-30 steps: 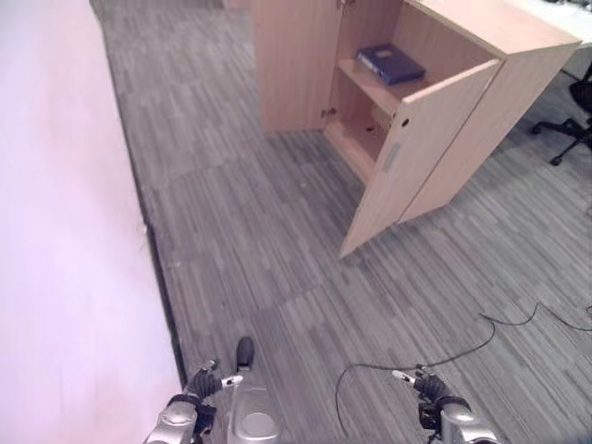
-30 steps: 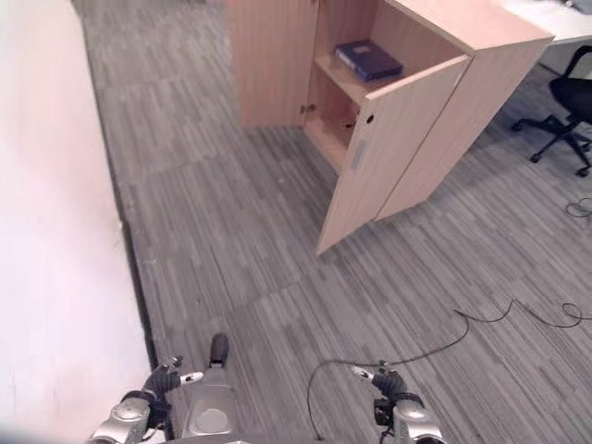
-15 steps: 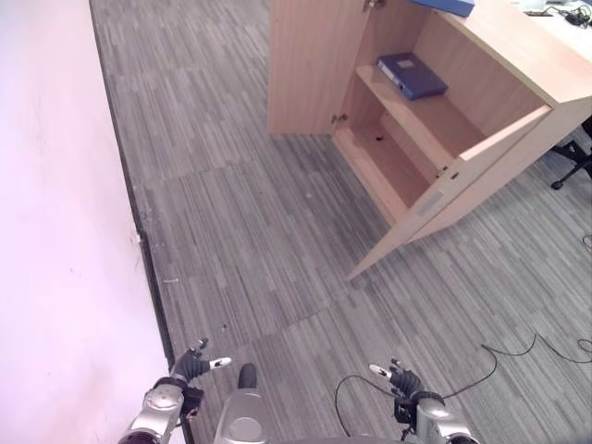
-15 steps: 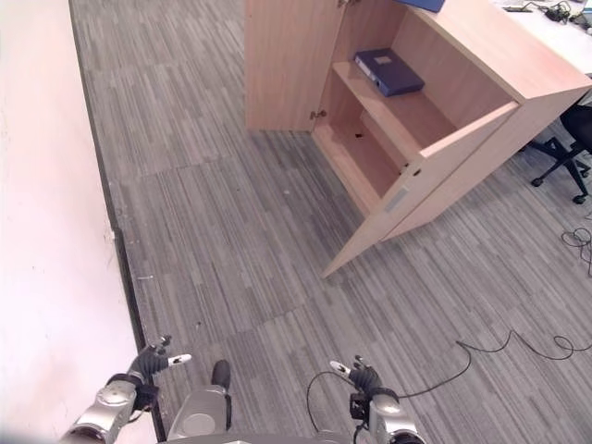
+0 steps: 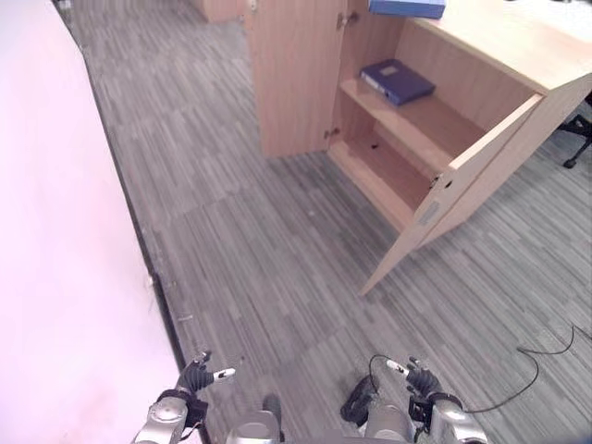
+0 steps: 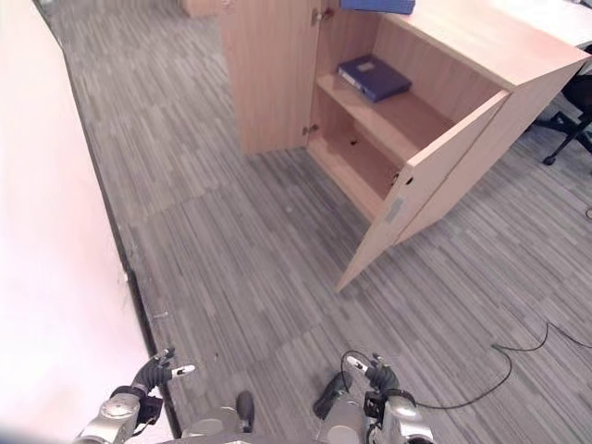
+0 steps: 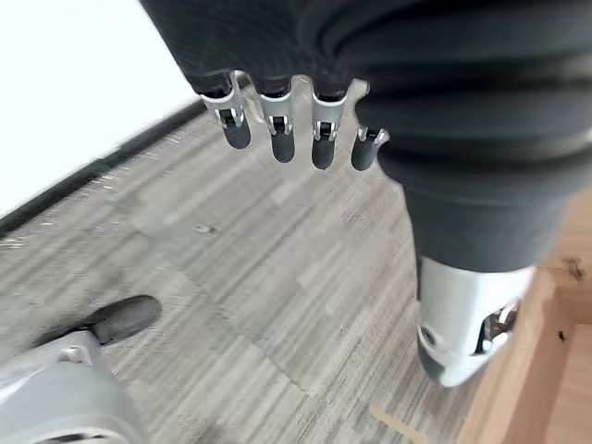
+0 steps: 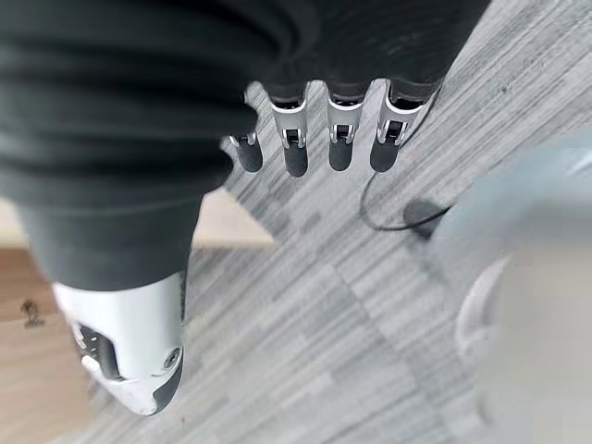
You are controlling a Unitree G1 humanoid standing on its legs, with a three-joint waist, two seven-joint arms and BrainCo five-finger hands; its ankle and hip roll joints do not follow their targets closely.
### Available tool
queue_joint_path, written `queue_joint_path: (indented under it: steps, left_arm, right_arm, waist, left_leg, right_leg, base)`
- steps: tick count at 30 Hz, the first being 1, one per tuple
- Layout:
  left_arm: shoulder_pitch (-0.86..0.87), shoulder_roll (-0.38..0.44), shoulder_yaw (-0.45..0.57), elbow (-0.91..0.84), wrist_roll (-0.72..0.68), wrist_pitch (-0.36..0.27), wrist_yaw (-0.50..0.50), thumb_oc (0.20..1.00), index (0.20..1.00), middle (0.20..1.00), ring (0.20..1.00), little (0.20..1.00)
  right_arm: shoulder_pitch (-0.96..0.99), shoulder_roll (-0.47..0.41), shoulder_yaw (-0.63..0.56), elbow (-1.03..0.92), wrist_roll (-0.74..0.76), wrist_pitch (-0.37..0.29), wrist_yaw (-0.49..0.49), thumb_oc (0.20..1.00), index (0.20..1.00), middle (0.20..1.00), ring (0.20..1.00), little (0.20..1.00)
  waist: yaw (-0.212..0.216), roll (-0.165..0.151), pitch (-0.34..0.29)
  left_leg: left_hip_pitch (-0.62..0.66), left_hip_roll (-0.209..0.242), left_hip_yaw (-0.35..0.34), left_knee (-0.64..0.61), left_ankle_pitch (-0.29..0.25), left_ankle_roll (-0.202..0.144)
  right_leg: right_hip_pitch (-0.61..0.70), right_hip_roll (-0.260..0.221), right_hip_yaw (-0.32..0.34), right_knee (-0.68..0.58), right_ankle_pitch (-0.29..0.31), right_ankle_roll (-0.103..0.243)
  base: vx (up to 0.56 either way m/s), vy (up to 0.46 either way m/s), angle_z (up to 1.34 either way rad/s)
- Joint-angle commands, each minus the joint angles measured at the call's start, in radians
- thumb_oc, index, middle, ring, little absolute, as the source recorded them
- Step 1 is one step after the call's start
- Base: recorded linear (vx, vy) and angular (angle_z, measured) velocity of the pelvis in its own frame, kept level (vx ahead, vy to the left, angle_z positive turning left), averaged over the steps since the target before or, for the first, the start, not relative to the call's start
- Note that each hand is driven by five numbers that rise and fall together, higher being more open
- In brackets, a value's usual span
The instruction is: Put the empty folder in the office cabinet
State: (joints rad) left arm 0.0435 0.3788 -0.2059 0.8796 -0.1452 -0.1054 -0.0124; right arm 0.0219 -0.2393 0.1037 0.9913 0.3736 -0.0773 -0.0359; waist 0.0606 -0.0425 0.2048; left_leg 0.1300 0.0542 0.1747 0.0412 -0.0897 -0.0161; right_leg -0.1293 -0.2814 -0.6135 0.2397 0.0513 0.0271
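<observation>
Folder (image 5: pixel 397 80), dark blue, lies flat on the upper shelf of the open office cabinet (image 5: pixel 481 37), at the far right of the scene and well apart from both robot hands. The cabinet is light wood, with its right door (image 5: pixel 462 180) swung out toward the near side and its left door (image 5: pixel 294 74) open on the far left. The lower shelf (image 5: pixel 388 176) under the folder holds nothing that can be made out. A second blue folder (image 5: pixel 407 7) rests on the cabinet's top at the far edge. Grey striped carpet (image 5: pixel 268 240) covers the floor between the cabinet and the robot, and a pale wall (image 5: pixel 65 259) runs along the left. A black office chair (image 6: pixel 569 125) stands at the far right beside the cabinet. The left hand (image 5: pixel 199 377) hangs low at the near left, fingers loosely spread and holding nothing. The right hand (image 5: pixel 421 379) hangs low at the near right, fingers likewise relaxed and empty.
</observation>
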Motion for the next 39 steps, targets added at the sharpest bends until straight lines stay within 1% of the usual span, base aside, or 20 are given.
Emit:
queue_joint_path:
  steps: [1,5,8,9,11,12,14,15,18,19,20,23,26,27,30,31,34,36,38,39]
  left_arm:
    - [-0.044,0.012,-0.002,-0.049,0.019,-0.034,-0.007,1.000,1.000,1.000,1.000,1.000]
    - [-0.018,-0.024,-0.003,-0.064,0.005,-0.032,-0.012,1.000,1.000,1.000,1.000,1.000]
    - [-0.019,-0.032,-0.009,-0.070,-0.007,-0.031,-0.009,1.000,1.000,1.000,1.000,1.000]
    - [-0.021,-0.040,-0.013,-0.073,-0.012,-0.031,-0.010,1.000,1.000,1.000,1.000,1.000]
    - [-0.022,-0.043,-0.015,-0.073,-0.013,-0.031,-0.009,1.000,1.000,1.000,1.000,1.000]
    - [-0.025,-0.053,-0.019,-0.067,-0.018,-0.034,-0.003,1.000,1.000,1.000,1.000,1.000]
    - [-0.028,-0.057,-0.022,-0.067,-0.023,-0.036,0.000,1.000,1.000,1.000,1.000,1.000]
    - [-0.030,-0.061,-0.028,-0.073,-0.035,-0.037,0.005,1.000,1.000,1.000,1.000,1.000]
    - [-0.023,-0.059,-0.029,-0.080,-0.034,-0.033,0.008,1.000,1.000,1.000,1.000,1.000]
    - [-0.024,-0.062,-0.026,-0.071,-0.040,-0.033,0.018,1.000,1.000,1.000,1.000,1.000]
    - [-0.024,-0.062,-0.026,-0.071,-0.040,-0.033,0.018,1.000,1.000,1.000,1.000,1.000]
    - [-0.039,-0.061,-0.024,-0.041,-0.046,-0.037,0.035,1.000,1.000,1.000,1.000,1.000]
    - [-0.049,-0.055,-0.022,-0.031,-0.052,-0.037,0.042,1.000,1.000,1.000,1.000,1.000]
    - [-0.052,-0.053,-0.019,-0.021,-0.058,-0.042,0.047,1.000,1.000,1.000,1.000,1.000]
    - [-0.052,-0.053,-0.020,-0.016,-0.066,-0.047,0.051,1.000,1.000,1.000,1.000,1.000]
    - [-0.057,-0.054,-0.026,-0.008,-0.071,-0.049,0.052,1.000,1.000,1.000,1.000,1.000]
    - [-0.063,-0.050,-0.036,-0.011,-0.070,-0.044,0.048,1.000,1.000,1.000,1.000,1.000]
    - [-0.088,-0.041,-0.058,-0.016,-0.061,-0.042,0.045,1.000,1.000,1.000,1.000,1.000]
    - [-0.104,-0.026,-0.066,-0.020,-0.049,-0.044,0.044,1.000,1.000,1.000,1.000,1.000]
    - [-0.114,-0.018,-0.070,-0.019,-0.039,-0.043,0.046,1.000,1.000,1.000,1.000,1.000]
  right_arm:
    - [-0.048,-0.033,-0.039,-0.008,0.038,-0.034,-0.008,1.000,1.000,1.000,1.000,1.000]
    - [-0.022,-0.051,-0.043,-0.009,0.034,-0.032,-0.005,1.000,1.000,1.000,1.000,1.000]
    - [-0.020,-0.069,-0.046,-0.020,0.041,-0.036,-0.006,1.000,1.000,1.000,1.000,1.000]
    - [-0.021,-0.078,-0.050,-0.023,0.047,-0.039,-0.007,1.000,1.000,1.000,1.000,1.000]
    - [-0.020,-0.083,-0.052,-0.021,0.048,-0.040,-0.008,1.000,1.000,1.000,1.000,1.000]
    - [-0.021,-0.095,-0.052,-0.017,0.052,-0.041,-0.008,1.000,1.000,1.000,1.000,1.000]
    - [-0.023,-0.102,-0.053,-0.011,0.054,-0.040,-0.009,1.000,1.000,1.000,1.000,1.000]
    - [-0.024,-0.110,-0.055,-0.004,0.057,-0.039,-0.012,1.000,1.000,1.000,1.000,1.000]
    - [-0.022,-0.115,-0.051,-0.003,0.057,-0.040,-0.013,1.000,1.000,1.000,1.000,1.000]
    - [-0.029,-0.117,-0.041,0.002,0.054,-0.042,-0.015,1.000,1.000,1.000,1.000,1.000]
    - [-0.029,-0.117,-0.041,0.002,0.054,-0.042,-0.015,1.000,1.000,1.000,1.000,1.000]
    - [-0.042,-0.118,-0.030,0.010,0.052,-0.044,-0.022,1.000,1.000,1.000,1.000,1.000]
    - [-0.050,-0.115,-0.024,0.014,0.057,-0.041,-0.022,1.000,1.000,1.000,1.000,1.000]
    - [-0.058,-0.112,-0.019,0.021,0.060,-0.041,-0.020,1.000,1.000,1.000,1.000,1.000]
    - [-0.066,-0.115,-0.011,0.033,0.056,-0.040,-0.015,1.000,1.000,1.000,1.000,1.000]
    - [-0.078,-0.116,-0.006,0.035,0.049,-0.036,-0.011,1.000,1.000,1.000,1.000,1.000]
    - [-0.077,-0.116,-0.021,0.033,0.047,-0.032,-0.011,1.000,1.000,1.000,1.000,1.000]
    - [-0.069,-0.107,-0.051,0.029,0.061,-0.028,-0.016,1.000,1.000,1.000,1.000,1.000]
    - [-0.050,-0.084,-0.070,0.029,0.072,-0.022,-0.015,1.000,1.000,1.000,1.000,1.000]
    - [-0.041,-0.049,-0.080,0.033,0.088,-0.017,-0.014,1.000,1.000,1.000,1.000,1.000]
  waist:
    - [0.007,0.025,0.020]
    - [-0.018,0.057,-0.006]
    - [-0.028,0.061,0.002]
    - [-0.033,0.066,0.011]
    - [-0.034,0.070,0.015]
    - [-0.034,0.079,0.026]
    - [-0.037,0.085,0.032]
    - [-0.041,0.088,0.037]
    - [-0.036,0.087,0.033]
    - [-0.029,0.101,0.030]
    - [-0.029,0.101,0.029]
    - [-0.015,0.117,0.040]
    - [-0.005,0.114,0.045]
    - [0.001,0.114,0.044]
    - [0.007,0.115,0.036]
    - [0.004,0.114,0.021]
    - [-0.007,0.109,0.011]
    - [-0.020,0.095,-0.002]
    - [-0.028,0.067,-0.021]
    - [-0.033,0.035,-0.026]
  left_leg:
    - [-0.071,0.003,0.018,0.053,-0.013,-0.004]
    - [-0.046,0.044,0.063,0.091,-0.032,-0.037]
    - [-0.080,0.080,0.084,0.184,-0.032,-0.071]
    - [-0.107,0.104,0.098,0.259,-0.030,-0.095]
    - [-0.122,0.118,0.096,0.309,-0.012,-0.114]
    - [-0.147,0.137,0.071,0.386,0.048,-0.147]
    - [-0.162,0.150,0.052,0.399,0.072,-0.157]
    - [-0.180,0.178,0.023,0.355,0.095,-0.156]
    - [-0.181,0.189,-0.052,0.196,0.090,-0.138]
    - [-0.193,0.199,-0.136,0.091,0.144,-0.144]
    - [-0.194,0.199,-0.136,0.090,0.145,-0.144]
    - [-0.256,0.271,-0.247,-0.036,0.240,-0.159]
    - [-0.266,0.300,-0.275,-0.063,0.258,-0.161]
    - [-0.265,0.316,-0.334,-0.059,0.272,-0.172]
    - [-0.262,0.320,-0.404,-0.029,0.273,-0.188]
    - [-0.250,0.318,-0.445,-0.009,0.248,-0.202]
    - [-0.259,0.319,-0.410,0.015,0.233,-0.203]
    - [-0.263,0.309,-0.348,0.014,0.217,-0.201]
    - [-0.247,0.271,-0.315,0.006,0.172,-0.186]
    - [-0.234,0.214,-0.279,0.024,0.131,-0.153]
  right_leg:
    - [0.087,0.034,0.050,0.003,-0.046,0.126]
    - [0.137,0.061,0.050,-0.072,-0.064,0.101]
    - [0.159,0.079,0.065,-0.107,-0.085,0.083]
    - [0.177,0.095,0.072,-0.129,-0.098,0.066]
    - [0.188,0.103,0.077,-0.140,-0.105,0.056]
    - [0.218,0.125,0.098,-0.167,-0.120,0.040]
    - [0.230,0.133,0.105,-0.177,-0.126,0.034]
    - [0.234,0.127,0.118,-0.184,-0.132,0.035]
    - [0.231,0.124,0.163,-0.182,-0.139,0.055]
    - [0.225,0.135,0.206,-0.171,-0.151,0.064]
    - [0.224,0.135,0.205,-0.171,-0.150,0.064]
    - [0.238,0.142,0.290,-0.133,-0.193,0.080]
    - [0.228,0.135,0.336,-0.083,-0.224,0.084]
    - [0.218,0.142,0.381,-0.049,-0.240,0.092]
    - [0.192,0.142,0.417,-0.011,-0.250,0.103]
    - [0.176,0.129,0.439,0.006,-0.257,0.123]
    - [0.166,0.094,0.436,0.028,-0.254,0.141]
    - [0.172,0.044,0.413,0.031,-0.235,0.169]
    - [0.175,0.002,0.415,0.037,-0.204,0.197]
    - [0.164,-0.036,0.443,0.059,-0.122,0.223]
  base:
    - [0.07,-0.018,-0.32]
    - [0.13,-0.096,-0.30]
    - [0.01,-0.082,-0.20]
    - [0.00,-0.115,-0.30]
    - [0.01,-0.074,-0.27]
    - [0.03,-0.019,-0.12]
    - [0.03,0.031,-0.08]
    - [0.05,0.104,-0.20]
    - [0.14,0.169,-0.26]
    - [0.16,0.171,-0.39]
    - [0.18,0.195,-0.44]
    - [0.21,0.229,-0.62]
    - [0.16,0.212,-0.71]
    - [0.13,0.243,-0.86]
    - [0.10,0.246,-0.61]
    - [0.11,0.449,-0.69]
    - [0.06,0.330,-0.22]
    - [0.10,0.377,0.26]
    - [0.19,0.481,0.42]
    - [0.22,0.646,0.28]
